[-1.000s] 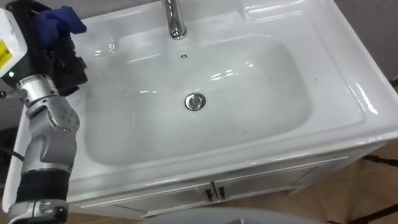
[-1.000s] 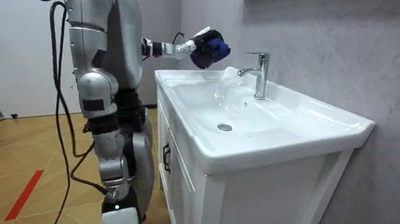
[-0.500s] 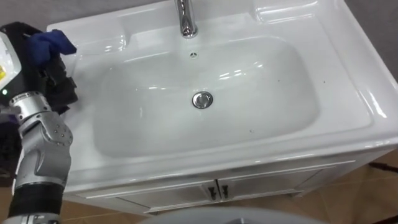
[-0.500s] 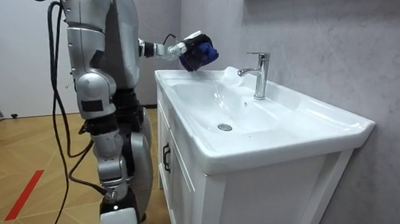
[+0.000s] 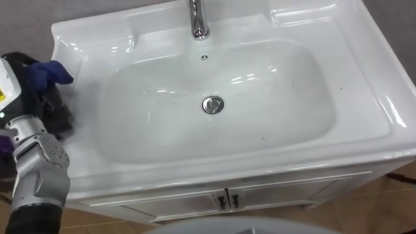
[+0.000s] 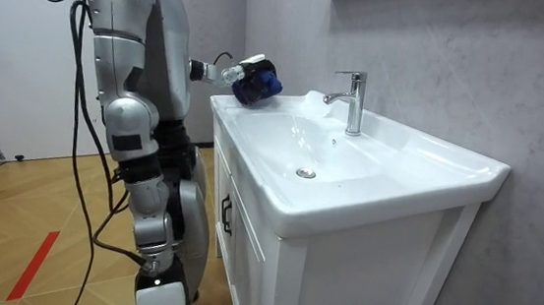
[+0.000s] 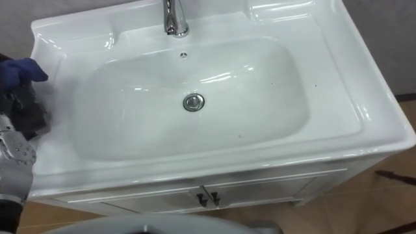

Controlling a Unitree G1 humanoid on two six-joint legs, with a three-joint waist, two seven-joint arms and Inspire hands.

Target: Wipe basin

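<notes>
Your left hand (image 5: 53,109) is curled tight round the bunched blue cloth (image 5: 47,71) at the left rim of the white basin (image 5: 273,91), well left of the drain (image 5: 212,104) and faucet (image 5: 198,19); can't tell whether the cloth touches the rim.

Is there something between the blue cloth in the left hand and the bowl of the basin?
Nothing visible. The left hand holds the blue cloth over the basin at its left rim; the faucet stands at the back, aside.
</notes>
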